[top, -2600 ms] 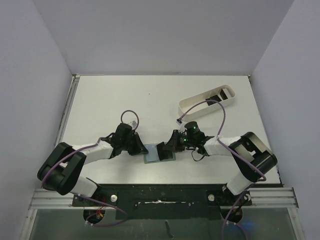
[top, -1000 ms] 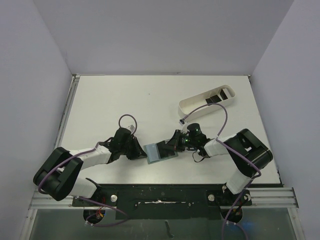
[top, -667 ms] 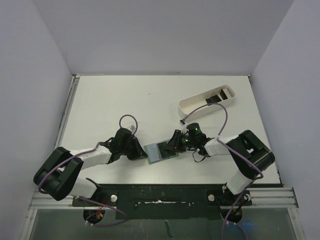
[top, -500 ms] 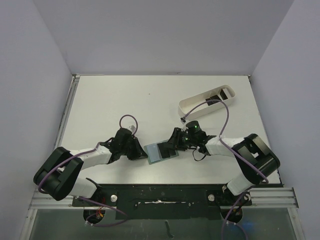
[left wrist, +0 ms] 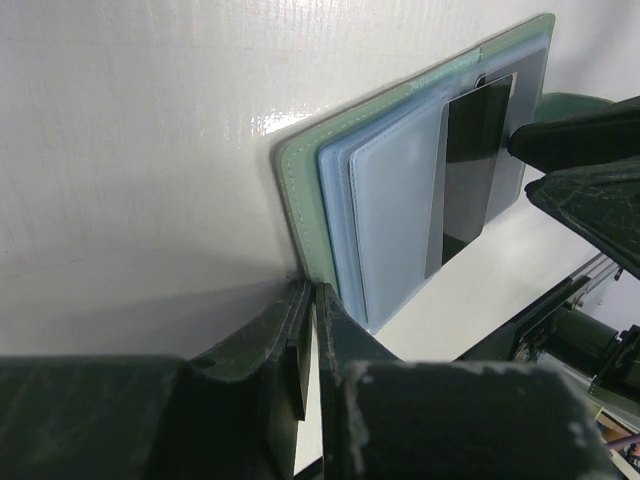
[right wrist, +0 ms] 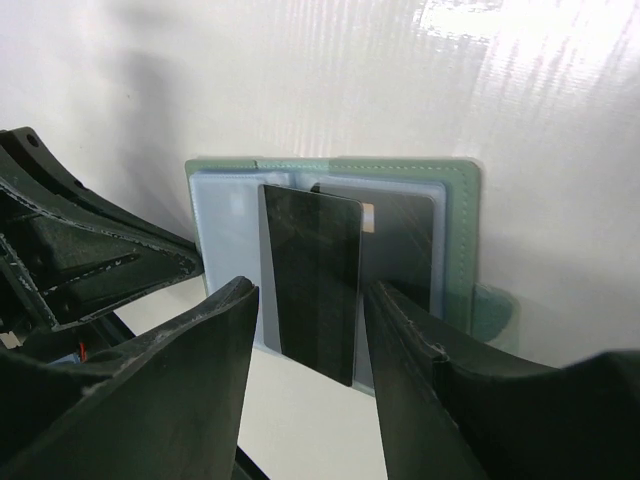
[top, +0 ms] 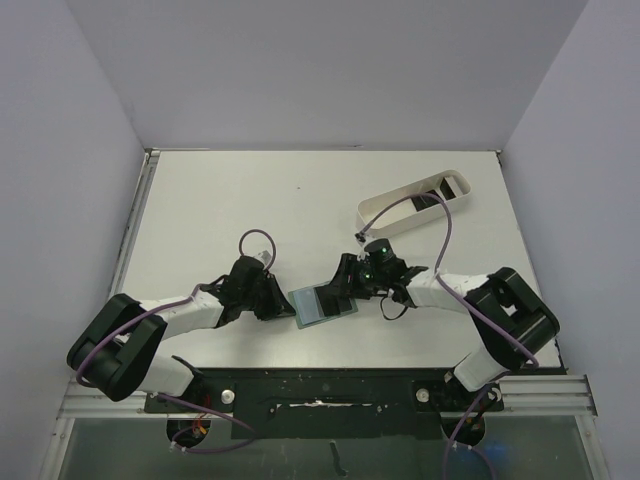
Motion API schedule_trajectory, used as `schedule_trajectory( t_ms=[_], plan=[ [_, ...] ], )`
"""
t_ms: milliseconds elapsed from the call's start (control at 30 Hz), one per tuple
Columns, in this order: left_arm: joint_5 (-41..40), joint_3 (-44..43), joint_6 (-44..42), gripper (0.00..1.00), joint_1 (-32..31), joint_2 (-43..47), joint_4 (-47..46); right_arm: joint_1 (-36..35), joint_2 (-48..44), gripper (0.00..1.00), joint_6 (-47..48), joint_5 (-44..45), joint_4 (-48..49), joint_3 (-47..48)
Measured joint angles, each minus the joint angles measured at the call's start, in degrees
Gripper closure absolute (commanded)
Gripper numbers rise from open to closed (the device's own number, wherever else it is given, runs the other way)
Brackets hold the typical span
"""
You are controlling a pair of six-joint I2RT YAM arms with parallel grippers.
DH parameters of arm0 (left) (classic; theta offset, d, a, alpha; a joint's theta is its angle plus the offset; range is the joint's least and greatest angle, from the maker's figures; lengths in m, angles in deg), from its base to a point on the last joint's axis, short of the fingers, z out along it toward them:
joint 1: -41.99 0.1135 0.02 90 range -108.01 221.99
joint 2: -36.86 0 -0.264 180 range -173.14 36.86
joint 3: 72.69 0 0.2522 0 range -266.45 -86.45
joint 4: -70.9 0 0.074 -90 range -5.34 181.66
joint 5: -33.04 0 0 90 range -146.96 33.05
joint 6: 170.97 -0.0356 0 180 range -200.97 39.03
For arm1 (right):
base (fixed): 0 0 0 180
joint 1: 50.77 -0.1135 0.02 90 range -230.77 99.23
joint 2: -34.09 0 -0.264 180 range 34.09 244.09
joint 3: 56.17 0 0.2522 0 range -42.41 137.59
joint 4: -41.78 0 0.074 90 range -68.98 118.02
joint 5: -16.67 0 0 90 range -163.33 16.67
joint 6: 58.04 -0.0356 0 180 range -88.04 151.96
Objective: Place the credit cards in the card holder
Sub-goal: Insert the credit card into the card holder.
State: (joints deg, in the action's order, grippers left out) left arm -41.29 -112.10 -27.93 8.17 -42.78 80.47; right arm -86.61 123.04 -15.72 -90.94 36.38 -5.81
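Right gripper [right wrist: 310, 290]: my fingers are opening around the black credit card [right wrist: 315, 250] and do not press on its two long edges. The card's long axis runs straight out along my fingers. Its near end overhangs the holder's near edge above the white table [top: 220, 210], and its far end stops just short of the holder's far border.

Left gripper [left wrist: 307, 300]: fingers together, only a dark slit between them. The tips touch the card holder [left wrist: 298, 200] at its left green border; I cannot tell whether any of the edge is nipped between them.

The holder lies open and flat between my two hands. Its long axis runs from my left fingertips across to the right, square to the card. The bluish pocket [left wrist: 390, 210] faces up.

A second dark card [right wrist: 400, 240] lies flat in the holder, just right of the first one.

Room: the left gripper's body is close on the card's left. Bare table lies beyond the holder's far edge.

Farthest out, well beyond my right hand: the white oblong tray [top: 400, 208], with spare black cards [top: 440, 190] at its far end.

Against 2.6 s ago: the holder's right end has swung away from me and the left gripper has backed off to the left border. Against 0.5 s ago: the right wrist has edged outward and leftward, and the holder has not moved.
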Motion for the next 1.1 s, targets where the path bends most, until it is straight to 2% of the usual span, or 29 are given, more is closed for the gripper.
schedule_trajectory(
  t_ms=[767,1100],
  plan=[
    [0.04,0.00,0.00,0.94,-0.02,-0.11,-0.33,-5.09,4.37,0.52,-2.03,-3.50,6.99,1.44],
    [0.04,0.00,-0.02,0.94,-0.02,-0.11,-0.33,-5.09,2.56,0.49,-1.05,-0.09,3.54,1.68]
  ],
)
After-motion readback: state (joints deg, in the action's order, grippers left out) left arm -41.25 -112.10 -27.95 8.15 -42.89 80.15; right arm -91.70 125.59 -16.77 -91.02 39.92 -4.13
